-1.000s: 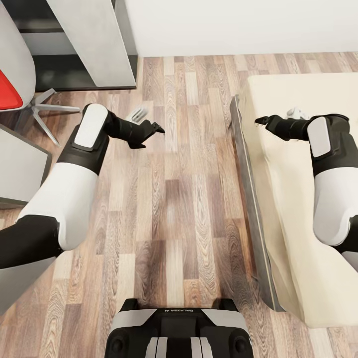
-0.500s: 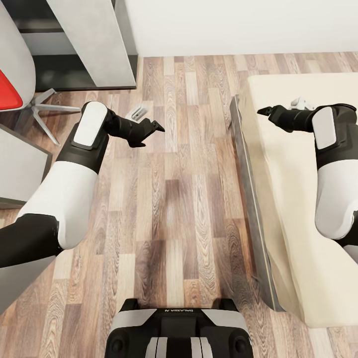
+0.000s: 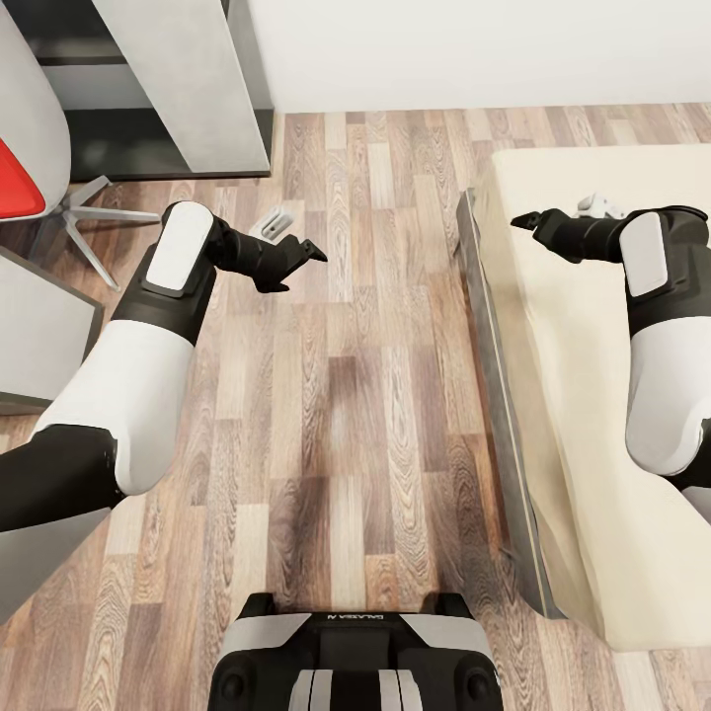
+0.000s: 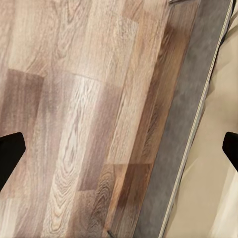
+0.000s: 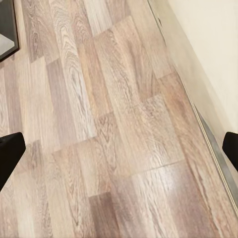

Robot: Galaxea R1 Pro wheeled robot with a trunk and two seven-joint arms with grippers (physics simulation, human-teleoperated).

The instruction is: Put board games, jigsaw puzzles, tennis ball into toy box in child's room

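Only part of the bed is in sight: its cream mattress (image 3: 583, 415) and grey side rail (image 3: 494, 395) run along the right of the head view, and that stretch of mattress is bare. My left gripper (image 3: 299, 265) hangs open over the wooden floor, and its two dark fingertips (image 4: 10, 156) sit wide apart in the left wrist view with nothing between them. Over the near edge of the mattress my right gripper (image 3: 525, 224) is also open and empty, its fingertips (image 5: 10, 156) spread at the edges of the right wrist view.
A grey cabinet (image 3: 188, 79) stands at the back left against the white wall. Beside it is a chair with a red seat (image 3: 15, 178) and a star foot (image 3: 94, 212). Grey furniture (image 3: 39, 336) sits at the left. Wooden floor (image 3: 365, 395) lies between it and the bed.
My right arm has shifted slightly up and to the right over the bed. The left arm has barely moved, and the view itself is unchanged.
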